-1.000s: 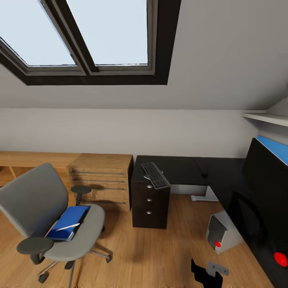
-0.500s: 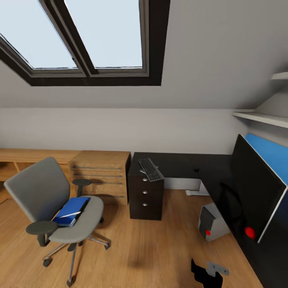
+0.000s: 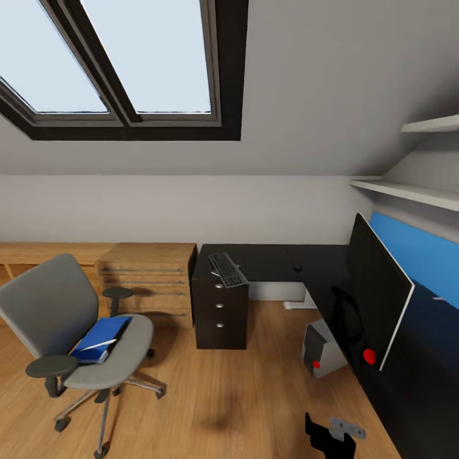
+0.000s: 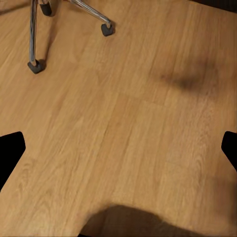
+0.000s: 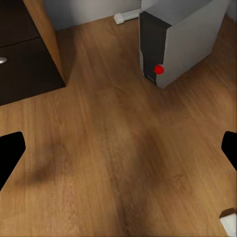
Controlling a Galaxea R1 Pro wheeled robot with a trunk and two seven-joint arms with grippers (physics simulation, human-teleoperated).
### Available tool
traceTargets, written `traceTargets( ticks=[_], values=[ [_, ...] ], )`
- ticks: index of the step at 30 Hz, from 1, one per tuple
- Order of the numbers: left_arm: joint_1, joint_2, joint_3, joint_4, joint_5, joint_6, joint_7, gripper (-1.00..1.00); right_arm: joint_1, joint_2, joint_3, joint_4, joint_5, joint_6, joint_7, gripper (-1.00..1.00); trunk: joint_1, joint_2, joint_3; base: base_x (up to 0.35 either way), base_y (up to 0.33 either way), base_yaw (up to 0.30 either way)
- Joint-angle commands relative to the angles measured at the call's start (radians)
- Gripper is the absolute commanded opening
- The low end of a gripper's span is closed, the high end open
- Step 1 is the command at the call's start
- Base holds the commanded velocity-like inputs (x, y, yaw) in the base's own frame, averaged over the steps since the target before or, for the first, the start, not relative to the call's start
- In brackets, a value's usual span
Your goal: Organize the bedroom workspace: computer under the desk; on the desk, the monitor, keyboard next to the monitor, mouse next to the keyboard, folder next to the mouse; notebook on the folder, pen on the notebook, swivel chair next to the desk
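The grey swivel chair (image 3: 60, 319) stands on the floor at the left, apart from the desk. On its seat lies the blue folder (image 3: 102, 331) with the thin white pen (image 3: 99, 345) across it; I cannot make out the notebook. The black keyboard (image 3: 227, 269) lies askew on the black desk (image 3: 271, 260), overhanging the drawer unit (image 3: 220, 312). A small dark mouse (image 3: 297, 268) sits further right. The monitor (image 3: 376, 299) stands on the desk's right wing, and the computer (image 3: 322, 349) (image 5: 182, 39) stands on the floor beneath it. My left gripper (image 4: 118, 153) and right gripper (image 5: 118, 153) hang open over bare floor.
A light-wood drawer chest (image 3: 148, 280) stands between chair and desk. Chair legs with castors (image 4: 34, 66) are near my left gripper. Wall shelves (image 3: 408, 191) and a blue panel (image 3: 414, 245) are at the right. A black and grey arm part (image 3: 331, 435) is low in the head view.
The head view has shifted: everything sits further left and smaller, and more of the monitor and shelves shows. The things themselves have not moved.
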Motion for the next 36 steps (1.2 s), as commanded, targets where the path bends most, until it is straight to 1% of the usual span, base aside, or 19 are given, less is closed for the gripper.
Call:
traceTargets(
  ticks=[1,12,14,17,20,29,31,33,34,35,36],
  values=[
    [-0.001,0.000,0.001,0.001,0.002,-0.004,0.002,1.00,-0.001,0.000,-0.008,0.002,0.005,-0.004,0.000,1.00,-0.004,0.006,0.002,-0.006,-0.004,-0.036],
    [0.000,0.000,0.000,0.000,0.001,-0.006,0.005,1.00,-0.001,0.000,-0.008,0.002,0.005,-0.004,0.000,1.00,-0.046,0.083,0.037,-0.001,-0.001,-0.008],
    [-0.001,0.000,-0.001,-0.002,-0.001,-0.008,0.014,1.00,-0.001,0.000,-0.008,0.002,0.006,-0.003,0.000,1.00,-0.053,0.097,0.043,0.000,0.000,0.000],
    [-0.001,0.001,-0.005,-0.007,-0.002,-0.008,0.052,1.00,-0.001,0.002,-0.007,0.002,0.006,-0.002,0.000,1.00,-0.065,0.118,0.053,0.000,0.000,0.000],
    [-0.001,0.001,-0.005,-0.010,-0.002,-0.007,0.075,1.00,-0.001,0.002,-0.007,0.002,0.007,-0.002,0.001,1.00,-0.076,0.139,0.062,0.000,0.000,0.000],
    [-0.001,0.003,-0.001,-0.005,0.000,-0.008,0.075,1.00,-0.001,-0.002,-0.007,0.001,0.008,0.001,0.001,1.00,-0.111,0.202,0.090,0.000,0.000,0.000],
    [-0.001,0.003,-0.001,-0.002,0.000,-0.009,0.074,1.00,-0.001,-0.003,-0.007,0.001,0.017,0.001,0.001,1.00,-0.119,0.216,0.097,0.000,0.000,0.000],
    [-0.001,0.004,-0.001,0.001,0.000,-0.010,0.073,1.00,-0.001,-0.003,-0.006,0.000,0.044,0.000,0.001,1.00,-0.126,0.230,0.103,0.000,0.000,0.000],
    [-0.001,0.004,-0.001,0.007,0.001,-0.011,0.072,1.00,-0.001,-0.004,-0.006,0.000,0.074,-0.001,0.001,1.00,-0.130,0.237,0.106,0.000,0.000,0.000],
    [-0.001,0.004,-0.001,0.010,0.000,-0.012,0.072,1.00,-0.001,-0.005,-0.006,0.000,0.091,-0.001,0.000,1.00,-0.134,0.244,0.109,0.000,0.000,0.000],
    [-0.001,0.004,0.000,0.016,0.000,-0.012,0.071,1.00,0.003,-0.006,-0.006,0.000,0.128,-0.003,-0.002,1.00,-0.138,0.251,0.112,0.000,0.000,0.000]
  ],
)
